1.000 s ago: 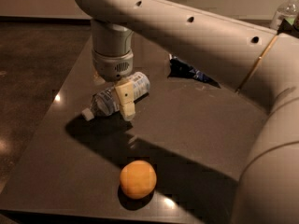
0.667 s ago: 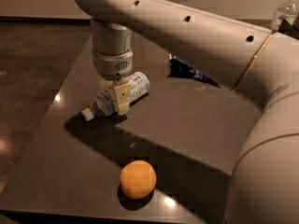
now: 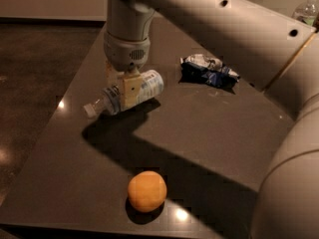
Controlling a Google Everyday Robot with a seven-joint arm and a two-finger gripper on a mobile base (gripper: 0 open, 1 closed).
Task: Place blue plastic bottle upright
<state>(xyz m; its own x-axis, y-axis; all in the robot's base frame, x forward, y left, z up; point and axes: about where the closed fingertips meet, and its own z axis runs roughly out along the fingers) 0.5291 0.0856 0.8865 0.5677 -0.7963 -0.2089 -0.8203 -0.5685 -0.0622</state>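
Note:
The blue plastic bottle (image 3: 128,94) lies on its side, its white cap pointing left and its label end to the right. My gripper (image 3: 122,91) comes down from above and is shut on the bottle's middle. One finger (image 3: 131,89) crosses the front of the label and the other is behind the bottle. The bottle hangs slightly above the dark table (image 3: 209,128), with its shadow just beneath it.
An orange (image 3: 146,191) sits near the table's front edge. A crumpled blue-and-white snack bag (image 3: 207,68) lies at the back right. A clear bottle (image 3: 308,9) stands at the far right corner. My arm fills the upper right. The table's left edge drops to dark floor.
The gripper has closed on the bottle and raised it a little off the table. The orange has not moved.

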